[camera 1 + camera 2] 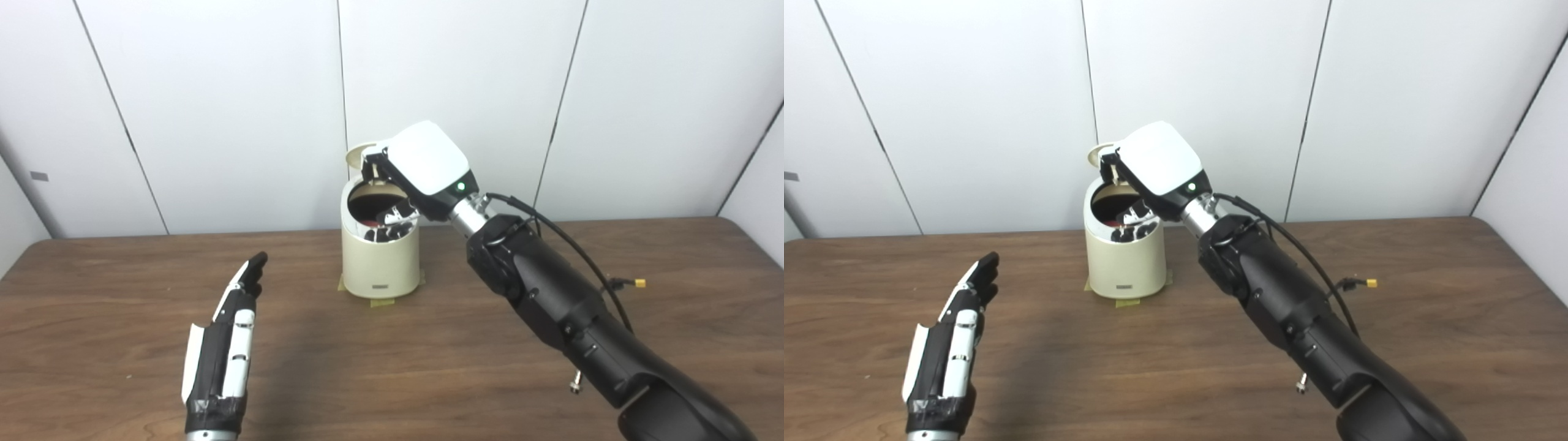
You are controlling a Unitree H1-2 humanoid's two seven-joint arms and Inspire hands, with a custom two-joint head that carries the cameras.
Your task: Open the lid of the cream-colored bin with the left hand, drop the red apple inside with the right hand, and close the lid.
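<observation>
Right hand (411, 184) over round cream bin (380, 264), grasp unclear; lid (360, 153) up; left hand (228, 343) released, flat above wood-grain table (122, 294).

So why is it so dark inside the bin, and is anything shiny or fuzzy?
In the left eye view, the cream-colored bin is deep, and the right hand shades its mouth, so only a red hint shows inside. In the right eye view, the table shows soft glare, the left hand casts a faint shadow, and edges look slightly soft.
</observation>
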